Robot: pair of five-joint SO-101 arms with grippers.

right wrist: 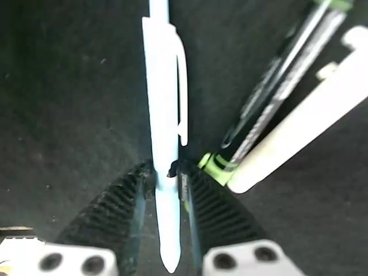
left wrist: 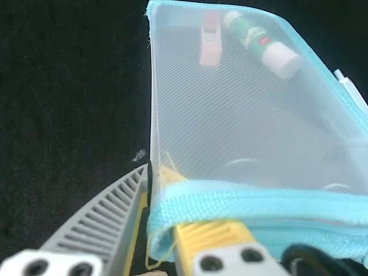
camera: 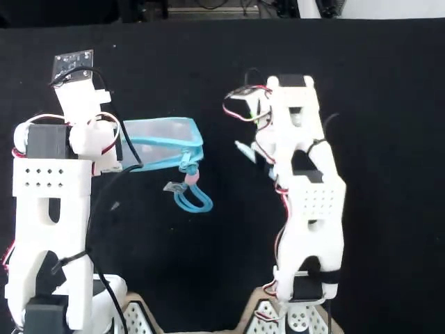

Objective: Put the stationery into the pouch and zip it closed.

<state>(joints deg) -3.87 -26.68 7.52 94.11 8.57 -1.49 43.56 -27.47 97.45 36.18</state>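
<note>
- High view: the left gripper (camera: pixel 124 154) is clamped on one end of the pouch (camera: pixel 163 139), which sticks out from its fingertips toward the other arm.
- The right gripper (camera: pixel 259 149) carries a pen (camera: pixel 244 150), near the pouch's far end but apart from it.
- Step, likely: feed the pen into the pouch mouth. Go in tip-first along the zip line. The left gripper should hold the pouch firm so the mouth does not sag.
- The zip slider (camera: pixel 188 167) and blue loop (camera: pixel 193 202) hang off the pouch's far end. Steer the pen past them.
- Left wrist view: the fingers are closed tight on the pouch's teal edge. A glue stick (left wrist: pixel 261 43) and a pink strip (left wrist: pixel 210 39) are inside, at the end far from the fingers.
- Right wrist view: the fingers are pinched shut on the pen's barrel, and most of its length runs out beyond the fingertips.
- A green-banded pen (right wrist: pixel 276 98) and a white marker (right wrist: pixel 299 132) lie on the table (camera: pixel 375 104) just beside that hand, not yet packed.
- Hard to tell: whether the pouch mouth is open, and how wide. The right arm's body hides its fingers from above.
</note>
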